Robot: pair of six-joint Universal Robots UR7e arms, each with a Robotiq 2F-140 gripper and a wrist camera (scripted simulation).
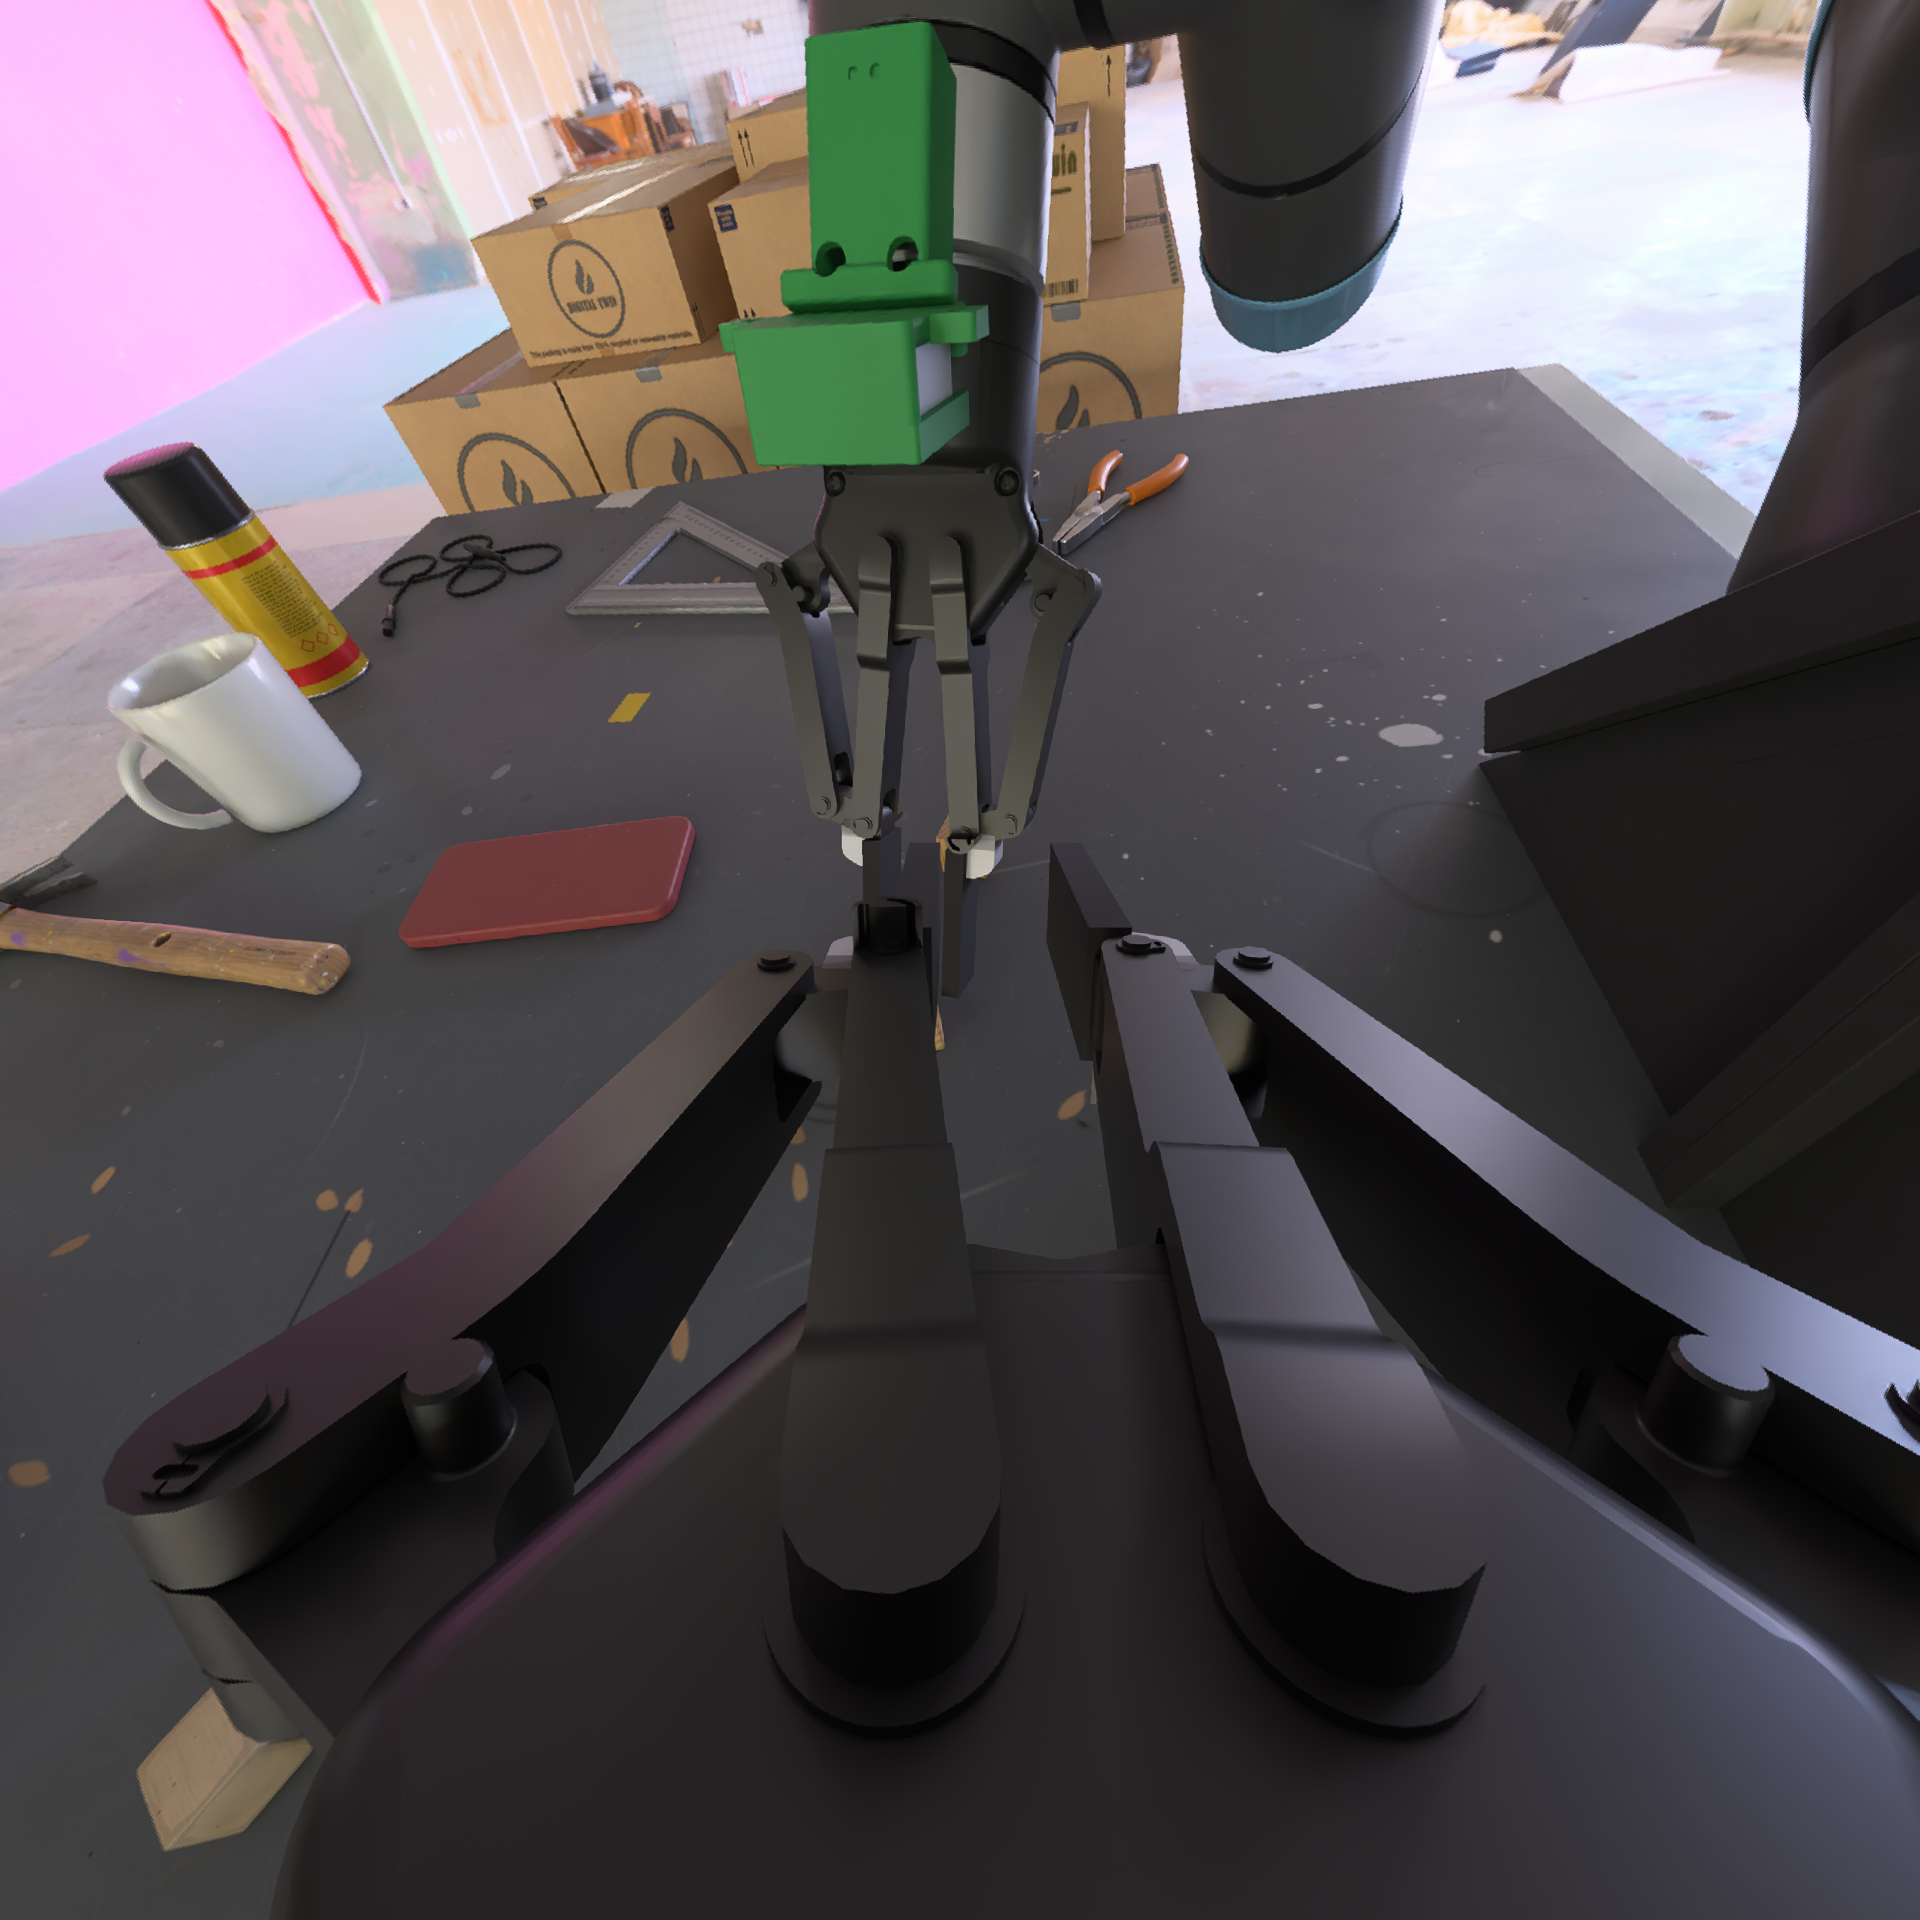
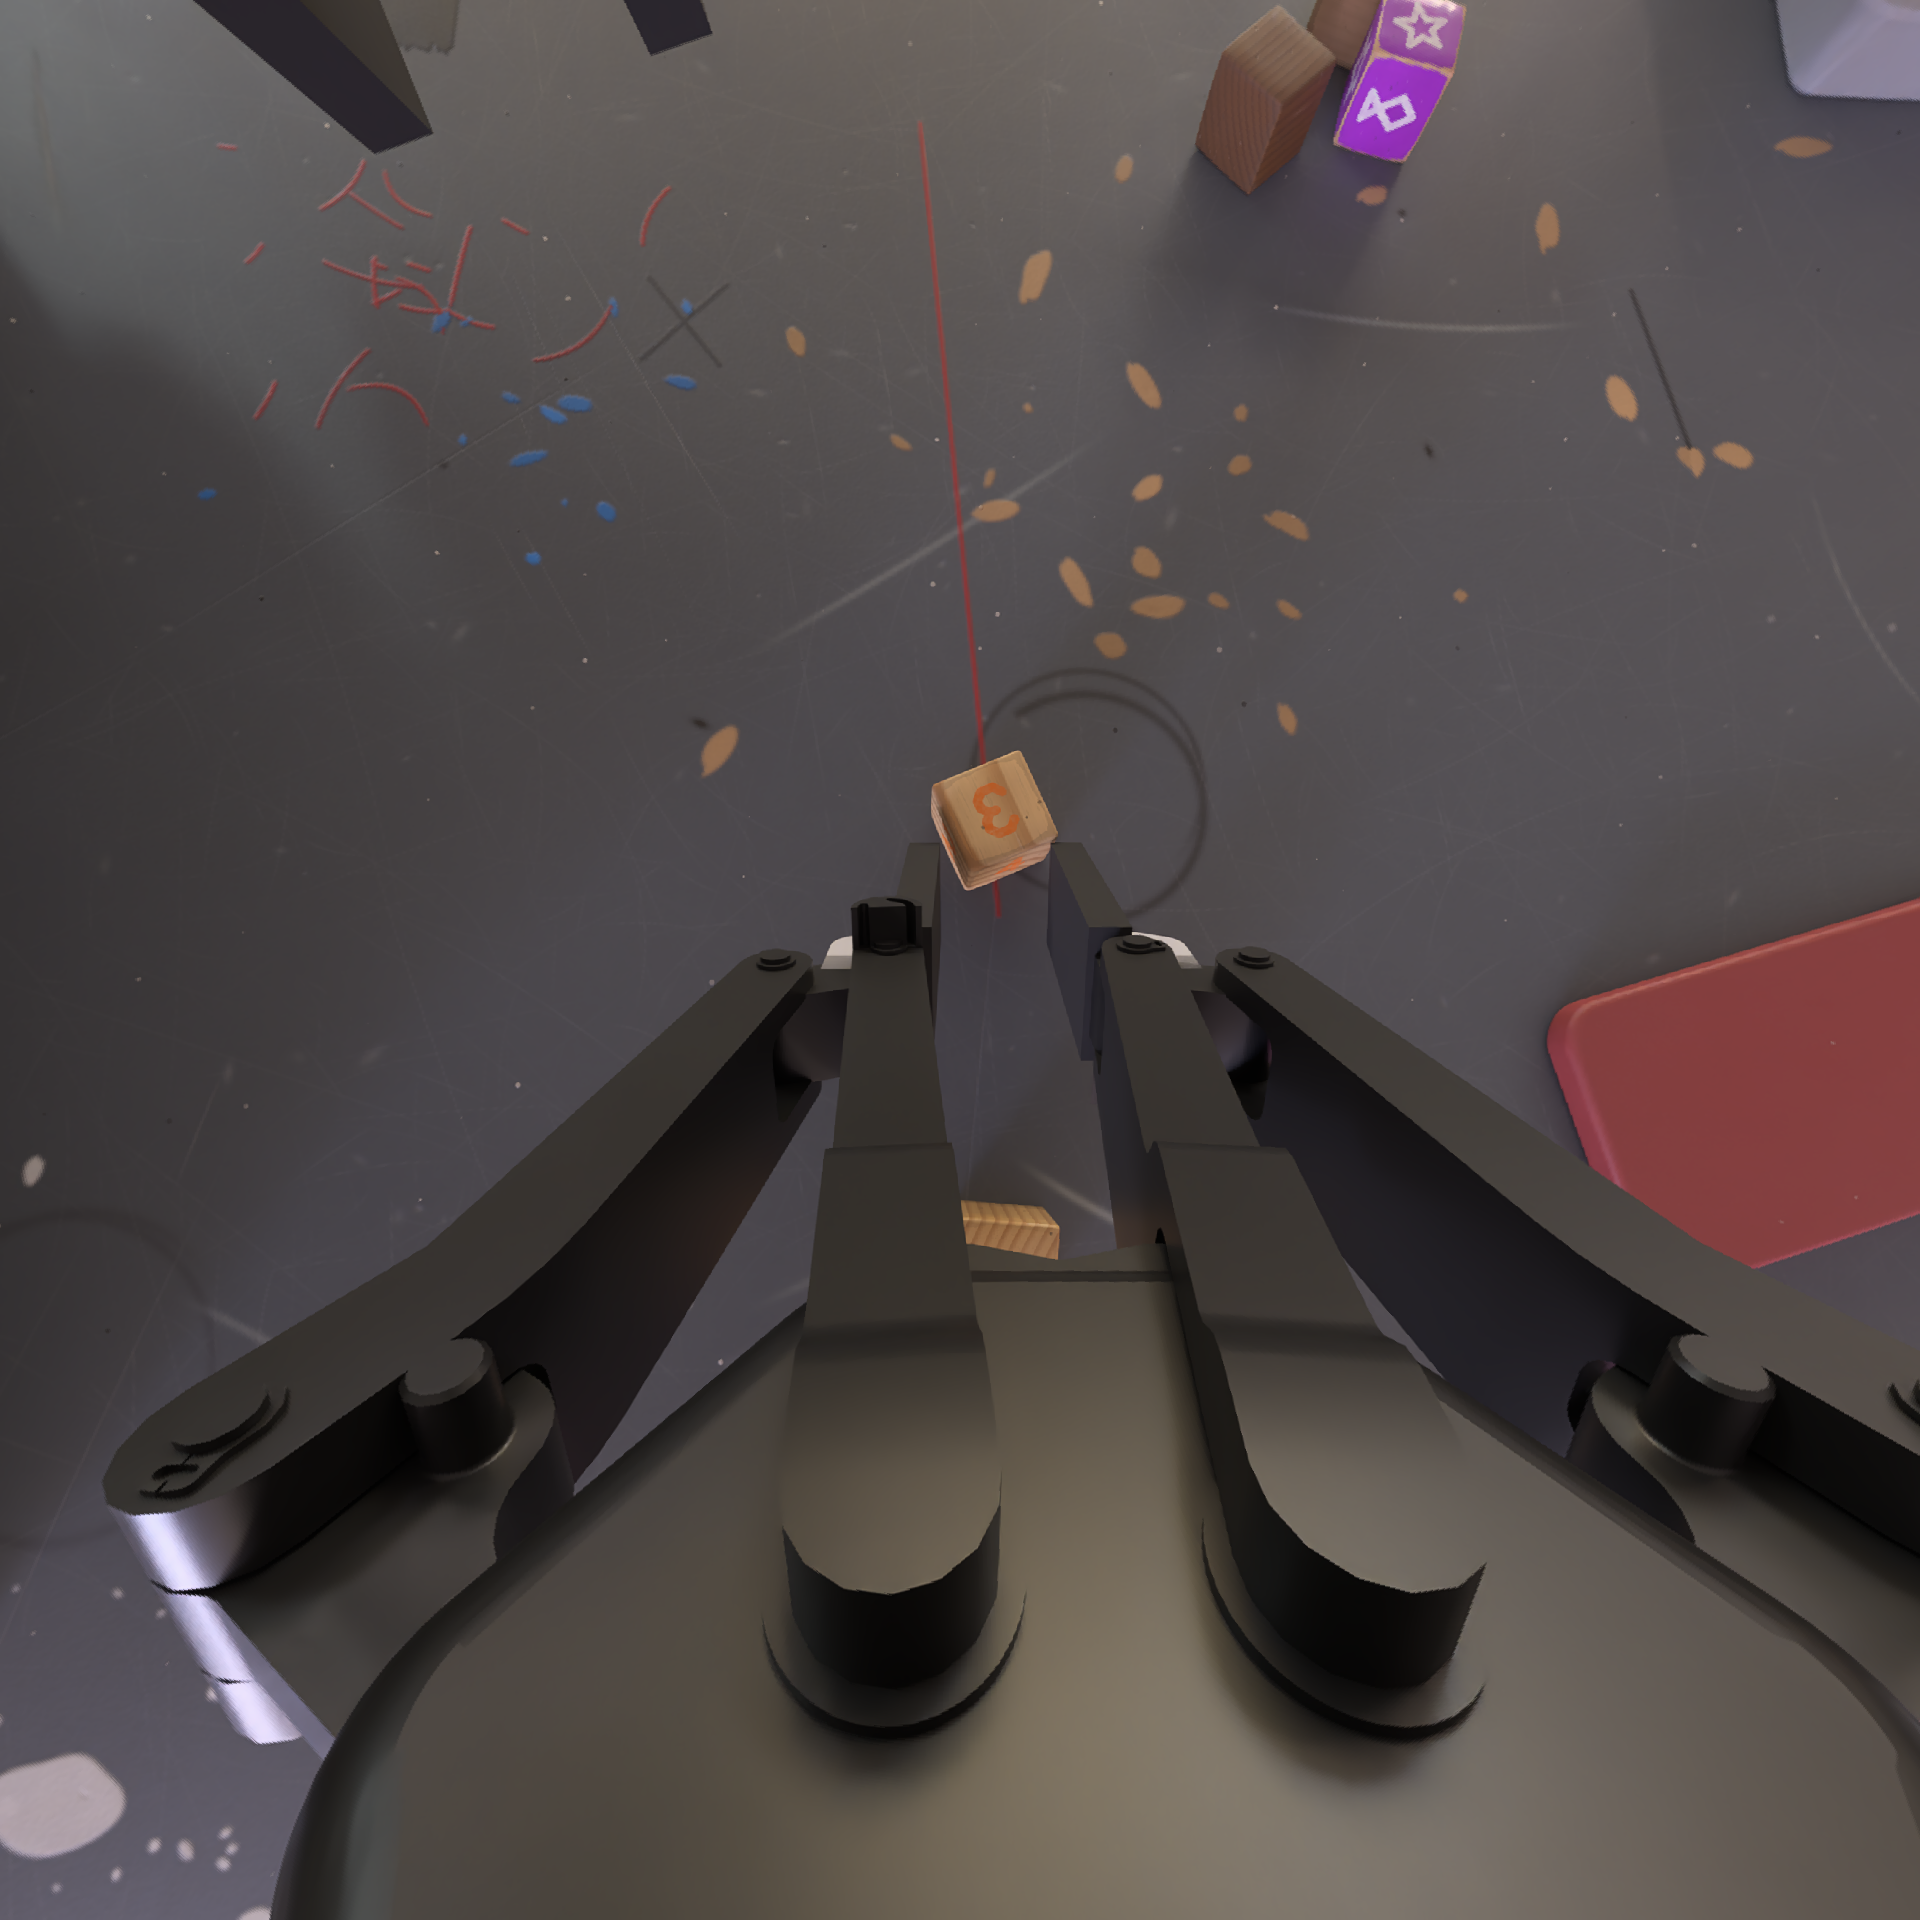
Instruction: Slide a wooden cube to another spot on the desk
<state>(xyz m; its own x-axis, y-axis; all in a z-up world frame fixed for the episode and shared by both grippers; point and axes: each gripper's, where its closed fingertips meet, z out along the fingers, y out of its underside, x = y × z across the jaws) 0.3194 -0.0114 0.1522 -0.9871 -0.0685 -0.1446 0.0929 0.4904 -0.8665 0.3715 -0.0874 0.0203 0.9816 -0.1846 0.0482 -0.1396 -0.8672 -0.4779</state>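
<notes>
The right gripper [image 2: 992, 868] points down at the dark desk [image 2: 520, 779], its jaws narrowed just above a small wooden cube [image 2: 992, 819] with an orange figure on its top face. The fingertips do not touch the cube's sides; whether it rests on the desk cannot be told. The left gripper [image 1: 987, 935] hangs just beside the right gripper [image 1: 925, 868], jaws a little apart and empty. Likely destinations are bare patches, away from the red flat pad [image 2: 1766, 1081], the purple cube [image 2: 1397, 83] and the plain wooden block [image 2: 1262, 109].
</notes>
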